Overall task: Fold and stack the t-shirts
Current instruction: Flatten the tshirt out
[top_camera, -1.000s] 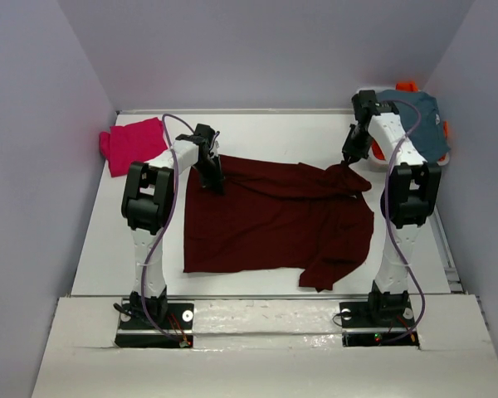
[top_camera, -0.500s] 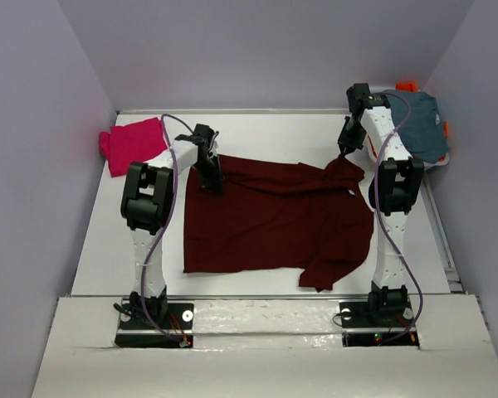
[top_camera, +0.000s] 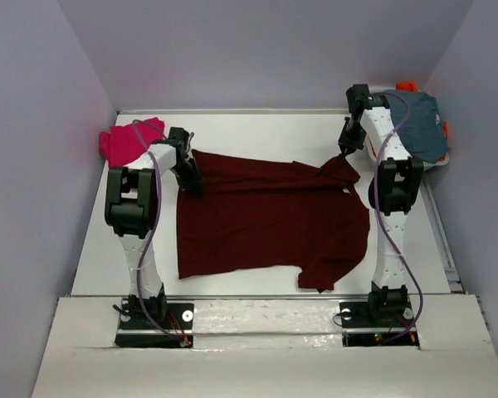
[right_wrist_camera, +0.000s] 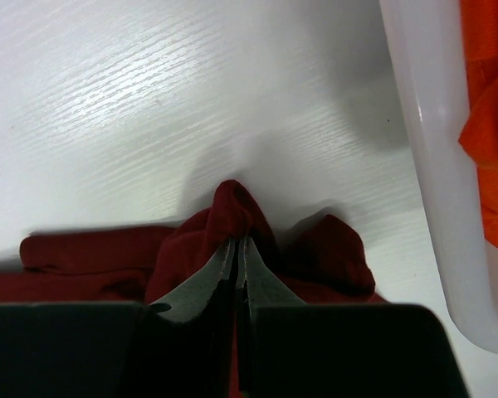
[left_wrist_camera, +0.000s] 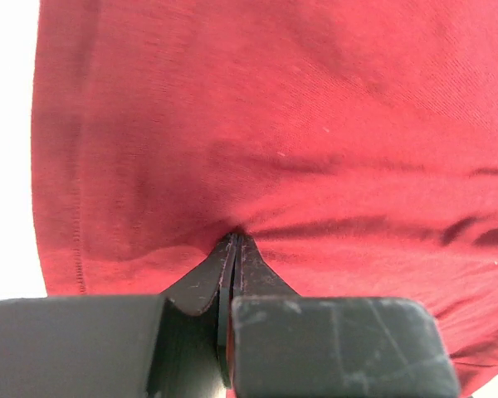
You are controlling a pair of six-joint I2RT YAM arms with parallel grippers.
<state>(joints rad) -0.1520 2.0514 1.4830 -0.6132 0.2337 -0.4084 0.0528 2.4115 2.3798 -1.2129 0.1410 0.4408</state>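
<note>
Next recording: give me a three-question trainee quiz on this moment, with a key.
1. True or false: the left claw is shut on the maroon t-shirt.
2. Where does the pink t-shirt lie? A: at the far left corner of the table. B: on top of the maroon t-shirt. C: beside the right arm's base.
3. Which claw pinches cloth nearer the grey-blue garment?

Key: 1 true, its fingers are closed on a fold of the cloth. 2 A. 3 the right claw.
</note>
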